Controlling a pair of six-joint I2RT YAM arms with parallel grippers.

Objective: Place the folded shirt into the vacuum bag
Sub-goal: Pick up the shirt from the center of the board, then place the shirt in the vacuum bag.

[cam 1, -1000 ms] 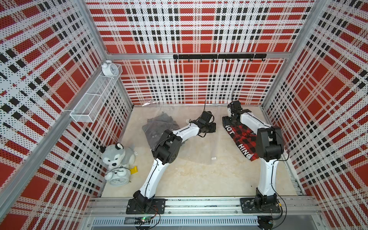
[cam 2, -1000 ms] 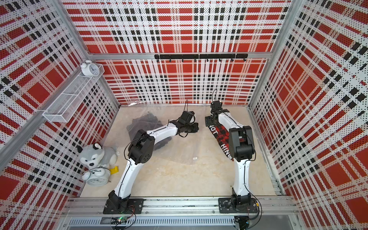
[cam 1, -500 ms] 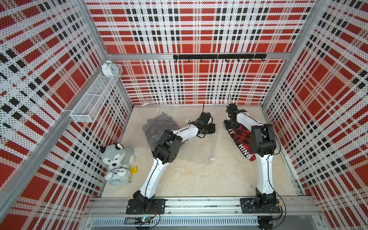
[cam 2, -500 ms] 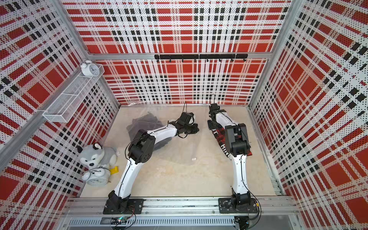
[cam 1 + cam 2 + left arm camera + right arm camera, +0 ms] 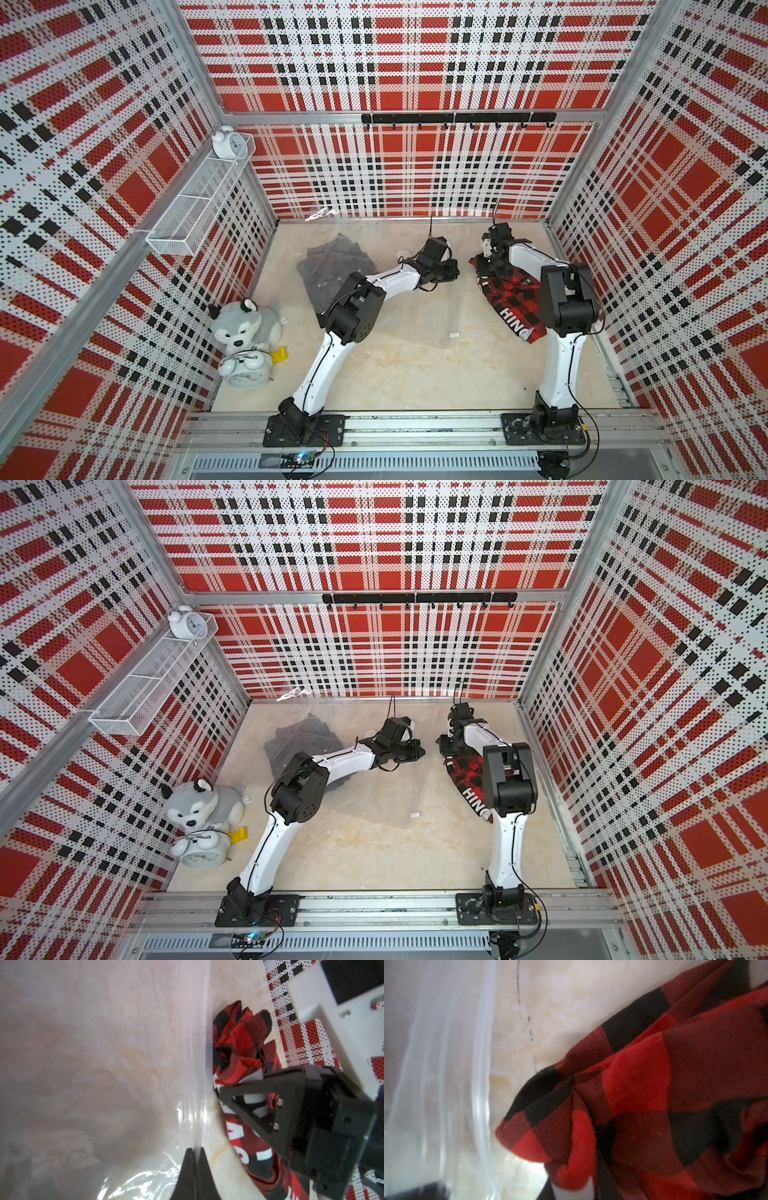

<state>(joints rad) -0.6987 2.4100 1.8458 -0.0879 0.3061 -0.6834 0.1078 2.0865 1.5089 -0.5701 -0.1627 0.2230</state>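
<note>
The vacuum bag [image 5: 415, 316] lies flat in the middle of the table, clear and crinkly, with its white slider clip [image 5: 453, 333] near its front corner. My left gripper [image 5: 451, 272] is shut on the bag's right edge, and in the left wrist view the plastic [image 5: 145, 1064] is pinched between its tips [image 5: 195, 1150]. The folded shirt [image 5: 513, 305], red and black plaid with white letters, lies just right of the bag. My right gripper [image 5: 485, 266] is shut on the shirt's far corner, where the cloth [image 5: 633, 1084] is bunched at the jaws [image 5: 575, 1186].
A dark grey garment [image 5: 332, 268] shows through the plastic at the bag's left end. A plush husky [image 5: 243, 324] and an alarm clock [image 5: 245, 372] sit by the left wall. A wire shelf [image 5: 199, 203] with a white clock [image 5: 226, 143] hangs above them.
My right arm has come down on the shirt's far corner, and its jaws have closed on the cloth, bunching it. The left arm has moved a little to the right, drawing the bag's edge with it.
</note>
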